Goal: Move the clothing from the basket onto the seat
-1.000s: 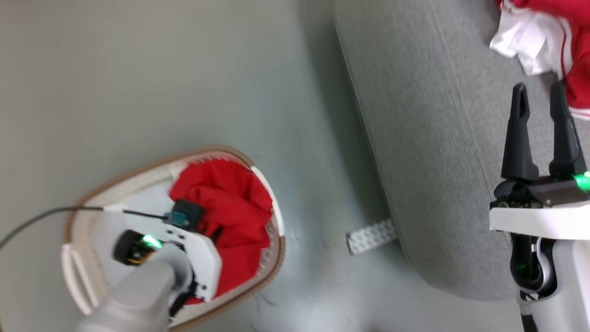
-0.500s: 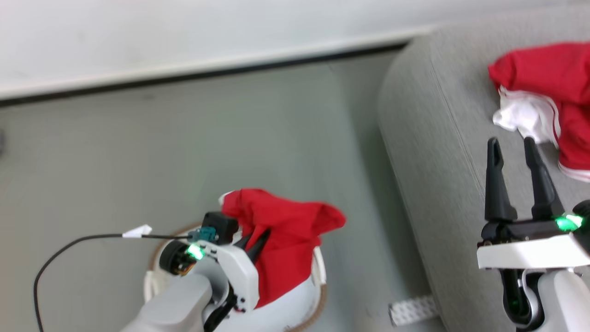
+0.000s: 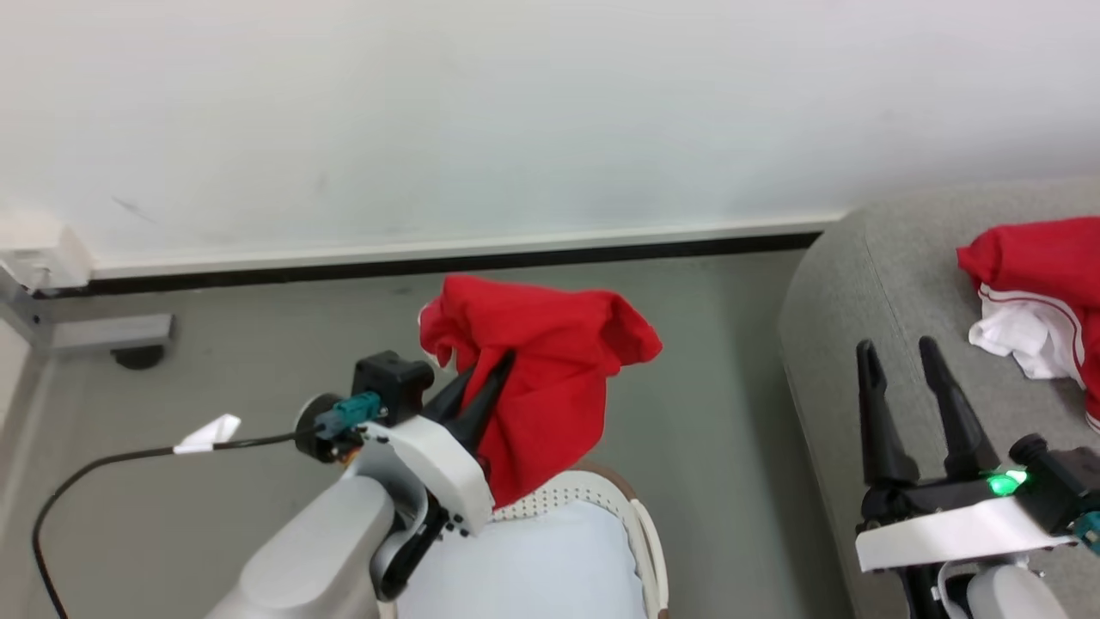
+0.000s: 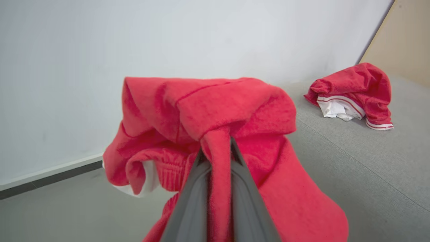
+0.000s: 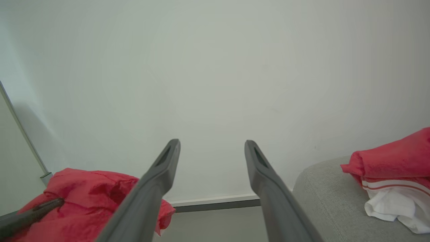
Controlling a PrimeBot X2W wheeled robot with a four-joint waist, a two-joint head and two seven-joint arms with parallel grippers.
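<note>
My left gripper (image 3: 491, 371) is shut on a bright red garment (image 3: 550, 370), which hangs bunched over the fingertips above the basket's brown rim (image 3: 634, 509). In the left wrist view a pinched fold of that garment (image 4: 218, 111) runs between the closed fingers (image 4: 188, 201). A second red garment with white trim (image 3: 1040, 266) lies crumpled on the light grey seat (image 3: 859, 284) at the right. My right gripper (image 3: 895, 352) stands open over the seat's near edge with nothing between its fingers; the right wrist view shows the same (image 5: 211, 144).
A pale bluish-white pad (image 3: 524, 567) lies inside the basket. A white wall with a dark baseboard (image 3: 516, 262) runs behind. A black cable (image 3: 103, 460) trails from my left wrist. A grey bracket (image 3: 103, 331) sits at the far left on the grey floor.
The camera has tilted upward, bringing the wall into view. My left gripper has lifted the red garment up out of the basket. The right gripper has stayed open.
</note>
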